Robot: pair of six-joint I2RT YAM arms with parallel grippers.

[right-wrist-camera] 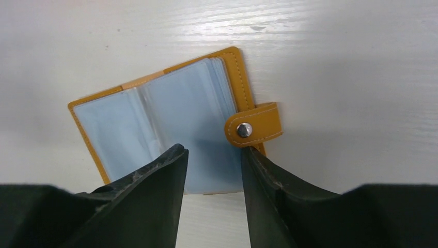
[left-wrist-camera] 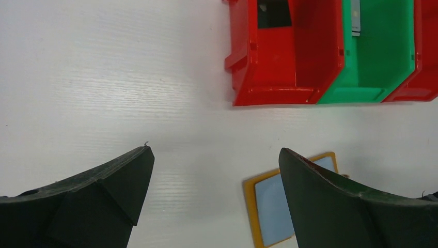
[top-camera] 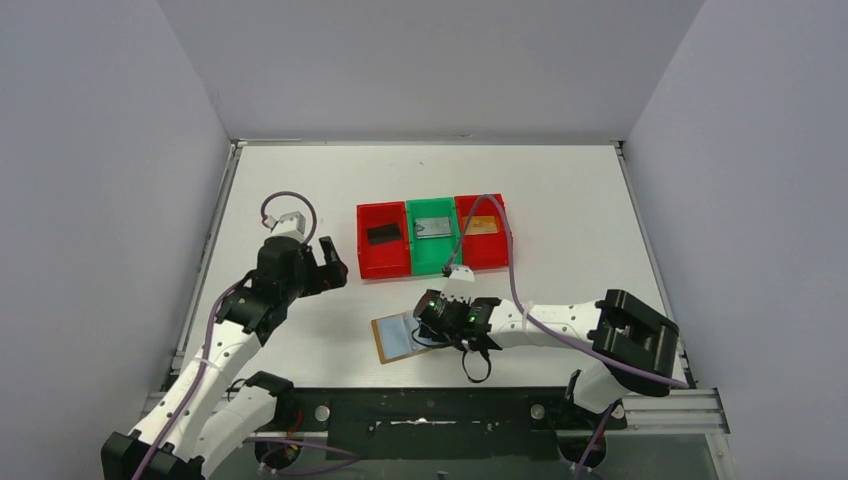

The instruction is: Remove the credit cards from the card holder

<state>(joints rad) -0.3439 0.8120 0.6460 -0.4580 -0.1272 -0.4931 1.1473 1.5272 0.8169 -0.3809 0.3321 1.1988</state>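
Card holder (top-camera: 395, 338) is lying open and flat on the desk (top-camera: 560, 190) near the front edge in the top view, and the right gripper (top-camera: 440, 322) is hanging directly over its right-hand half. Behind it three bins are sitting in a row, each showing one card: a dark card (top-camera: 384, 233) in the left red bin (top-camera: 383, 264), a grey card (top-camera: 434, 228) in the green bin (top-camera: 431, 260), and a tan card (top-camera: 482, 225) in the right red bin (top-camera: 484, 256). I am taking that to mean the job is mostly, perhaps wholly, done. The left gripper (top-camera: 328, 265) is idling well apart from the holder, beside the left red bin.

The left wrist view is showing that gripper's jaws spread wide, with only bare desk between them. A corner of the card holder is peeking out low down, partly behind the right finger.

The right wrist view is showing the right gripper (right-wrist-camera: 213, 151) hovering over the holder's near edge, its jaws standing only partly apart over the right panel, just beside the snap tab (right-wrist-camera: 254, 125). It is pinching nothing that I can see. The pale sleeves (right-wrist-camera: 113, 129) are looking empty, though I cannot tell whether a card is hiding deeper in the stack.
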